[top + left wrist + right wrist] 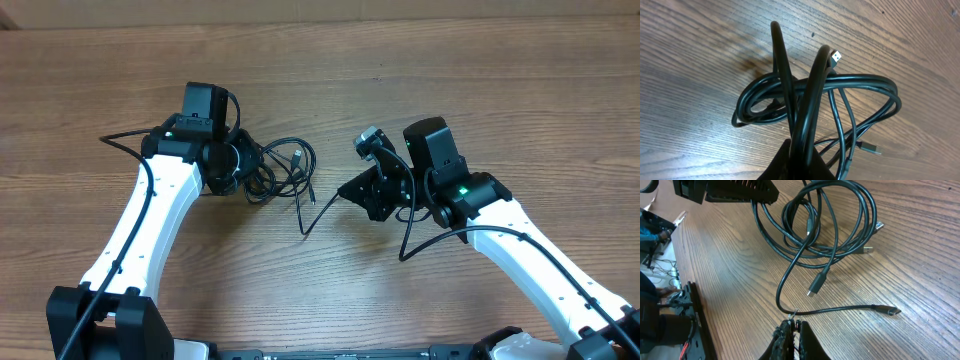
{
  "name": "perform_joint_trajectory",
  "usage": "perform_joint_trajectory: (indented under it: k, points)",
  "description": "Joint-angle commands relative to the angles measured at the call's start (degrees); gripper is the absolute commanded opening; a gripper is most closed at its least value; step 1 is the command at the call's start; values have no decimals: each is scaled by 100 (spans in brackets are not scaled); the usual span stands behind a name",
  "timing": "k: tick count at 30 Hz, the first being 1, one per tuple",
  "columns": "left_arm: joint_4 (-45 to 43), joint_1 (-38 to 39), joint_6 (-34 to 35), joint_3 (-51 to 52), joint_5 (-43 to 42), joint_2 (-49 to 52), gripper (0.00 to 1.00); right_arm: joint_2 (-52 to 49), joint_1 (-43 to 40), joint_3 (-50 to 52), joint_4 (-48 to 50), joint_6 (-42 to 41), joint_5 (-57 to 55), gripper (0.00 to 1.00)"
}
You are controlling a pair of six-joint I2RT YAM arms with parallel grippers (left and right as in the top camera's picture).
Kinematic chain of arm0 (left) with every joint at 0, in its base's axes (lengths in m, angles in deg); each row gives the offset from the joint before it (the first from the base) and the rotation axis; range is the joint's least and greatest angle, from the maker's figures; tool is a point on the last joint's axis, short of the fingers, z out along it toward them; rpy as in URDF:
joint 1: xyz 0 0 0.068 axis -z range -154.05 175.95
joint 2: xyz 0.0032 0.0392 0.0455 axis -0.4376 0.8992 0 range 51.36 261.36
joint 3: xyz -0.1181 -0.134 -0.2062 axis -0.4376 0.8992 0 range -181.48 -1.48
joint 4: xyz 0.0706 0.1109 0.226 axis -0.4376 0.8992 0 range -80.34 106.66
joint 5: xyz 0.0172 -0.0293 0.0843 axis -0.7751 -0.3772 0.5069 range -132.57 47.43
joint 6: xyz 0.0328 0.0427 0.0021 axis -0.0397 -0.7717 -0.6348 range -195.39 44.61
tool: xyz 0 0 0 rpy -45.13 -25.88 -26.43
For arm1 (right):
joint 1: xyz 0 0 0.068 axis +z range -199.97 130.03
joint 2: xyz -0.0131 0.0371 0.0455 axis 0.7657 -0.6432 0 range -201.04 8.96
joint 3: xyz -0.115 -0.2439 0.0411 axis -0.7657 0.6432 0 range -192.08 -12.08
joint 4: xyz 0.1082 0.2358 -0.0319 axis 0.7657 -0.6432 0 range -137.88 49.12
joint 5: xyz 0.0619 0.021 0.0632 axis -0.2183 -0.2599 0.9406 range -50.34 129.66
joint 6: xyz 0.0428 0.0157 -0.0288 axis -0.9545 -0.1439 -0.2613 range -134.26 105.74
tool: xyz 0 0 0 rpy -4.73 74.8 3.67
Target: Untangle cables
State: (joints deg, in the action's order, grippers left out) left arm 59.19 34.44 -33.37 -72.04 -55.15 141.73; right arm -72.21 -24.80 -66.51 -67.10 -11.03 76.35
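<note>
As left hand (800, 151) and right hand (792, 326) pinch cables (865, 79) (knotted), wooden table (320, 60)

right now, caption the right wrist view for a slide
Right gripper pinches one cable; left gripper holds the bundle.

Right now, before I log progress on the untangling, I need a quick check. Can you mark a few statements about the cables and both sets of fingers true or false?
1. The left fingers are shut on the cable bundle. True.
2. The right fingers are open, touching no cable. False: they are shut on a thin strand.
3. That strand ends in a plug lying on the table. True.
4. The bundle sits in a plastic tray. False: there is no tray, only the wooden table beneath it.
5. The bundle is looped together, not separated. True.
</note>
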Motion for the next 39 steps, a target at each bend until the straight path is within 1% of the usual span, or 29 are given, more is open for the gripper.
perform_joint_trajectory:
  k: [1,3,4,6,7,8,16,20,23,27,32,34,37,39]
  points:
    - [-13,-9,-688,-138,-39,-87,5,2,-11,-92,20,28,70,6]
    - [-15,-11,-1333,-138,-293,-87,4,2,-11,-92,22,26,46,17]
    - [-31,-11,-1596,-138,-433,-87,4,2,-11,-92,22,28,26,27]
    - [-76,-9,-2168,-138,-758,-87,4,2,-11,-92,22,26,-52,41]
    - [-105,-9,-2474,-138,-953,-87,4,2,-11,-92,22,28,-90,84]
    - [-133,-9,-2734,-138,-1128,-87,4,2,-11,-92,22,28,-133,100]
    - [-72,-9,-5012,-138,-2852,-87,4,2,-11,-92,37,31,-623,100]
    - [131,-9,-5790,-138,-3254,-87,4,2,-11,-92,37,28,-951,100]
    - [295,-11,-6199,-138,-3381,-87,4,2,-13,-92,44,28,-1156,100]
    - [411,-9,-6400,-138,-3438,-87,4,2,-13,-92,46,28,-1224,100]
    - [507,-9,-7097,-138,-4242,-87,4,-2,-11,-92,42,28,-1224,100]
    - [503,-11,-7248,-138,-4509,-87,4,-4,-11,-92,37,28,-1217,96]
    - [446,-9,-7252,-138,-4581,-87,4,-9,-11,-92,9,28,-1198,89]
    - [442,-11,-7250,-138,-4581,-87,4,-9,-11,-92,-7,28,-1200,79]
